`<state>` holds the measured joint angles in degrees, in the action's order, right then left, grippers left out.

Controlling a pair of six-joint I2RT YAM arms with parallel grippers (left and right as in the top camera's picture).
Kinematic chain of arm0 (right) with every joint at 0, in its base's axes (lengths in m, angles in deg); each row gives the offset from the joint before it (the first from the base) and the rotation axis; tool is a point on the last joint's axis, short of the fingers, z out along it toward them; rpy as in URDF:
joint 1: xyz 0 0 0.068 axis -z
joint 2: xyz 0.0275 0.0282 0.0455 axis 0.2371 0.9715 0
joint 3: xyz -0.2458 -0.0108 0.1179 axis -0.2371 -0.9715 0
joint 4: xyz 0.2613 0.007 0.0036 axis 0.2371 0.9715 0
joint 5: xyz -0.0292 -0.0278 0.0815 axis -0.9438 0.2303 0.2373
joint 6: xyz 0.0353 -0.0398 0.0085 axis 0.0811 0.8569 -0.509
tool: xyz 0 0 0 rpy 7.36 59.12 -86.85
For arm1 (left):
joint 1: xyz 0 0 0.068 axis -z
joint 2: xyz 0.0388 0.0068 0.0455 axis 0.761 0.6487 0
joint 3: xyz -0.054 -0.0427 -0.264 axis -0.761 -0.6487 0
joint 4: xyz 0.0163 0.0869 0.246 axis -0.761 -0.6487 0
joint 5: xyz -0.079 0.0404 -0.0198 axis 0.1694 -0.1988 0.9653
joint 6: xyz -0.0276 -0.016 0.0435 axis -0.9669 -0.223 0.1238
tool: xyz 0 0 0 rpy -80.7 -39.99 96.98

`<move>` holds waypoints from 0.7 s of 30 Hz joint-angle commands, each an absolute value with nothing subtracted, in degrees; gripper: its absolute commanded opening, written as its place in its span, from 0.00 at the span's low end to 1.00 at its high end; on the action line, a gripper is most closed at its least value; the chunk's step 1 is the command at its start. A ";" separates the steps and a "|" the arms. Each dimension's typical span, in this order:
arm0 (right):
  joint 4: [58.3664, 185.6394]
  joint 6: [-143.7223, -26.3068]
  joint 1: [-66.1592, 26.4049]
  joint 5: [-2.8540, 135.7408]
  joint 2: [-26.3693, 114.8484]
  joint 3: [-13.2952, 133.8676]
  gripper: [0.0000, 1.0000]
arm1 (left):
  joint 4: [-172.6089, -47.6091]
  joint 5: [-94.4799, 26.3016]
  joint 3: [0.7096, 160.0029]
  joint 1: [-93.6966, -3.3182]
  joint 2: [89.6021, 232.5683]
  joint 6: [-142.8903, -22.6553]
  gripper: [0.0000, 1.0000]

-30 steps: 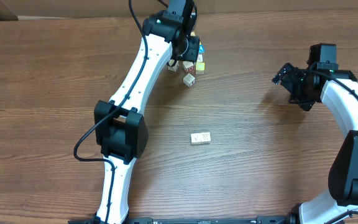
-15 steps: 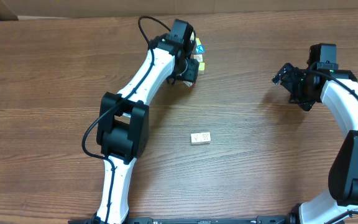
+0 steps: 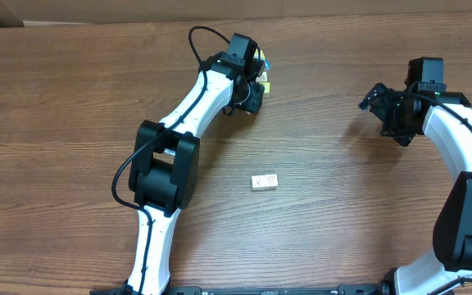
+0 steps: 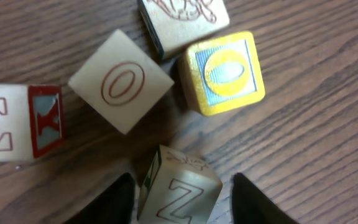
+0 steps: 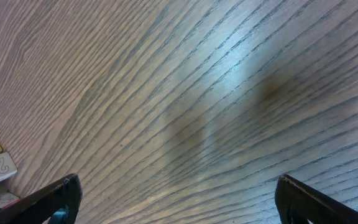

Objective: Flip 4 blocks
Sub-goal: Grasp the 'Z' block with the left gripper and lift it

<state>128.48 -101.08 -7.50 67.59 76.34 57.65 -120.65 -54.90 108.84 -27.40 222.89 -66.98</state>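
Z block (image 4: 180,198) inside half-open left hand (image 4: 182,186)

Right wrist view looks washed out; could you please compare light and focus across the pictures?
Right wrist: pale glare across the table. Left wrist: yellow-framed O block crisp, Z block at the bottom edge slightly softer. Overhead: even light, no glare.

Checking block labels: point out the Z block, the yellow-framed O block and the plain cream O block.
Z block (image 4: 182,199), left wrist view, on its Z face.
yellow-framed O block (image 4: 224,73), left wrist view, centre of top.
plain cream O block (image 4: 120,81), left wrist view, on the O.
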 commanded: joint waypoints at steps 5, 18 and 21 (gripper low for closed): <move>128.31 -100.86 -7.58 67.94 76.47 58.70 1.00 | -122.97 -54.59 108.46 -27.01 223.26 -65.78 0.35; 128.31 -100.86 -7.58 67.94 76.47 58.70 1.00 | -130.05 -54.31 111.66 -26.99 217.36 -67.88 0.32; 128.31 -100.88 -7.58 67.94 76.47 58.70 1.00 | -129.38 -54.59 111.66 -26.99 216.00 -67.51 0.45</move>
<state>128.46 -101.10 -7.47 67.61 76.34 57.65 -129.88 -54.90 109.62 -27.40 220.33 -67.11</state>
